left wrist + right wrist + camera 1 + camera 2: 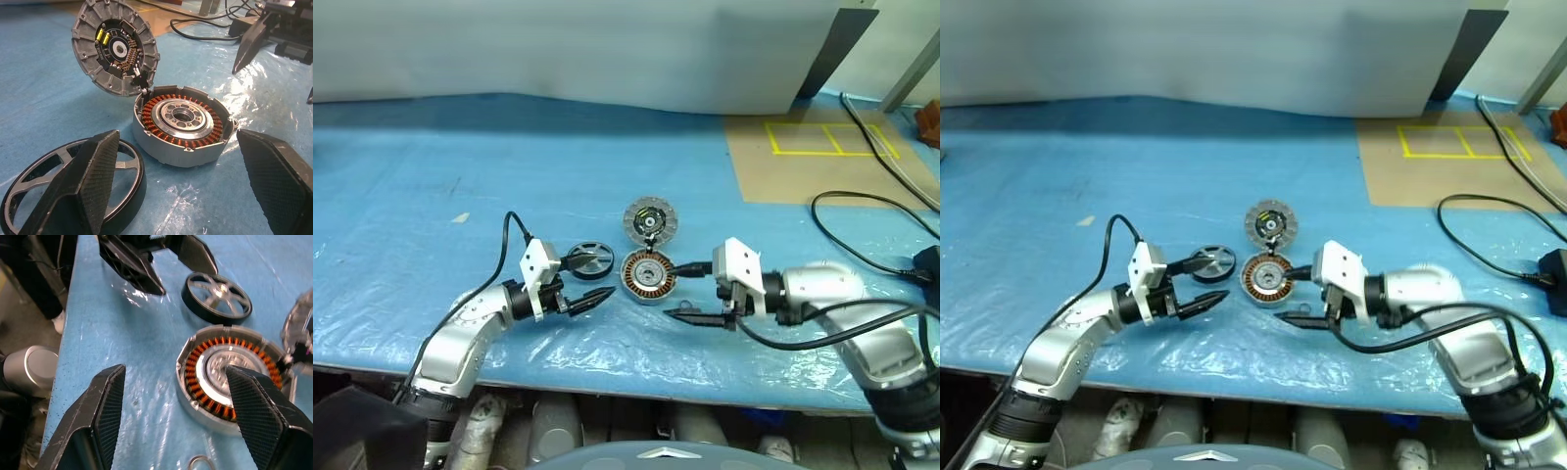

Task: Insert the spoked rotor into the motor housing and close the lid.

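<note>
Spoked rotor [588,258]: flat on desk [431,196], just left of motor housing [649,276], lid [651,221] tilted up behind. Left hand [592,299] open, empty, nearest the rotor; right hand [690,315] open, empty, beside housing.

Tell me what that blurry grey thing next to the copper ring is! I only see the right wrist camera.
Observer: That is the lid, tipped up open at the rim of the motor housing.
Operator: What's on its inside?
Observer: Small yellow parts beside a round centre.
Operator: And what's far behind it?
Observer: A brown board marked with yellow tape.
</note>
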You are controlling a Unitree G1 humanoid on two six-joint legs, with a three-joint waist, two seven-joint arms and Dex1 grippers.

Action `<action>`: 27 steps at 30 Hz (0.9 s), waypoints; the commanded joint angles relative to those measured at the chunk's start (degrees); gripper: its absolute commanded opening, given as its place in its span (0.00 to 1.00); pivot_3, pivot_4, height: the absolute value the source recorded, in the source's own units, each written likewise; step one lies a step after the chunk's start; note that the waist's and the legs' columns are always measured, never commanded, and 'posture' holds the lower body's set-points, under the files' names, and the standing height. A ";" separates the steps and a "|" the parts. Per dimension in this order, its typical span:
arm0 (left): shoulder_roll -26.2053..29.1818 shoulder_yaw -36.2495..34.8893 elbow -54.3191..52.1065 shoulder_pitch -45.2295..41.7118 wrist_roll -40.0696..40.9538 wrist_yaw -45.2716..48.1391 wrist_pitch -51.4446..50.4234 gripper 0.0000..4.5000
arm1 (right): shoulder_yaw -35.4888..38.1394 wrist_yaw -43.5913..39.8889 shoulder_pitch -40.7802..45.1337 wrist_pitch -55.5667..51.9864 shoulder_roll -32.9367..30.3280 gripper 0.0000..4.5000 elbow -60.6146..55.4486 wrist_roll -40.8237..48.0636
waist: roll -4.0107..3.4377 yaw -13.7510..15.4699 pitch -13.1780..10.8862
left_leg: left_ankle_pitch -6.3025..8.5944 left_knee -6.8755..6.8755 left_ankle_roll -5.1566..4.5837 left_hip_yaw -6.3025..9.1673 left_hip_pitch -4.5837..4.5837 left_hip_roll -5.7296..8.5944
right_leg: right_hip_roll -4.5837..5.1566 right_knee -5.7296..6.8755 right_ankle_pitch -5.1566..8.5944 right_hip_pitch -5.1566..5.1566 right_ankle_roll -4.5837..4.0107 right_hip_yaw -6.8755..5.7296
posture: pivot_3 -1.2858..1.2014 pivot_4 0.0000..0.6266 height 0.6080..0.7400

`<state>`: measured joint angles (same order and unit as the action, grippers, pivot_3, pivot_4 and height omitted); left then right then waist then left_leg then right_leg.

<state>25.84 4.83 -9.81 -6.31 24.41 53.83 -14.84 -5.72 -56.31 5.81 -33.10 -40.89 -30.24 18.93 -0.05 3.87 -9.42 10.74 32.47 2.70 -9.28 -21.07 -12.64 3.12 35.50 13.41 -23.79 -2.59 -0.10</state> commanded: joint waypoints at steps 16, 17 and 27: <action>0.98 0.57 -2.01 -4.01 1.24 1.71 -2.74 0.89 | -3.52 10.79 -11.54 10.14 1.71 0.75 4.61 -10.17 | 0.01 0.12 0.00 | -0.12 -0.23 0.23 -0.06 -0.07 0.17 | 0.06 -0.12 0.11 -0.07 0.19 0.09 | 0.52 0.24 1.00; 1.14 0.62 -2.24 -3.77 1.33 1.99 -2.78 0.89 | -3.83 10.73 -11.62 10.67 1.69 0.75 5.41 -10.49 | 0.01 0.10 0.00 | -0.12 -0.22 0.23 -0.06 -0.07 0.18 | 0.06 -0.12 0.11 -0.07 0.19 0.09 | 0.52 0.24 1.00; 1.89 0.18 -0.83 -2.67 0.72 3.90 -1.41 0.89 | -3.88 11.25 -13.43 11.10 1.73 0.67 7.85 -10.79 | 0.02 0.11 0.01 | -0.12 -0.22 0.22 -0.05 0.00 0.19 | 0.07 -0.12 0.11 0.02 0.19 0.09 | 0.52 0.24 1.00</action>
<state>27.30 5.55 -9.93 -8.99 24.87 57.25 -17.53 -9.68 -45.12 -6.58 -21.32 -38.91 -22.53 8.43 -0.04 3.98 -9.41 10.62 32.25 2.92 -9.33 -21.04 -12.44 3.20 35.39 13.52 -23.73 -2.40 0.00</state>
